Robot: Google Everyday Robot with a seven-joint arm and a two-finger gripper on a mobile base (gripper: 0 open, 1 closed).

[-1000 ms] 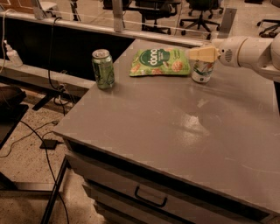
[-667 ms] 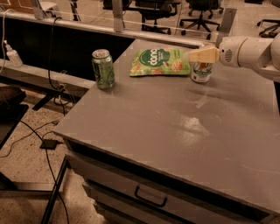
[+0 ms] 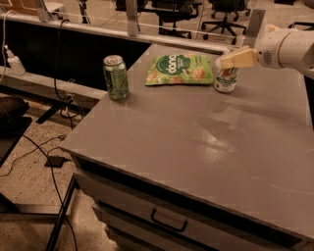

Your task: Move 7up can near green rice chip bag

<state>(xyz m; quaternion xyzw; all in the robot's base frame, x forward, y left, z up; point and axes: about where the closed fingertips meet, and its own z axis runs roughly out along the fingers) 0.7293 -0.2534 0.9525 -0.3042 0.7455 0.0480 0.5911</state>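
A gray counter [image 3: 196, 147] is seen from above and a little from the side. The 7up can [image 3: 226, 79] is stood upright near the far edge of the counter, toward the right. It is mostly white, and a green band is seen at its bottom. The green rice chip bag [image 3: 179, 70] is laid flat just to the left of the can. The two are very close, and it cannot be told if they touch. White letters are printed on a dark green circle on the bag, and round chips are pictured on it.

The claw [image 3: 224, 62] is held at the top of the 7up can. It is pale yellow and is fixed to the end of a thick white arm [image 3: 287, 46], which is stretched in from the right. The top of the can is hidden behind the claw. The claw is spread and is not pinching the can.

A second can [image 3: 116, 77], green all over with a silver top, is stood upright by the left edge of the counter, a little way left of the bag.

A drawer with a dark handle [image 3: 168, 221] is set in the front of the counter. A speckled floor [image 3: 29, 196] is seen at the lower left. Office chairs [image 3: 171, 10] are seen far at the back.
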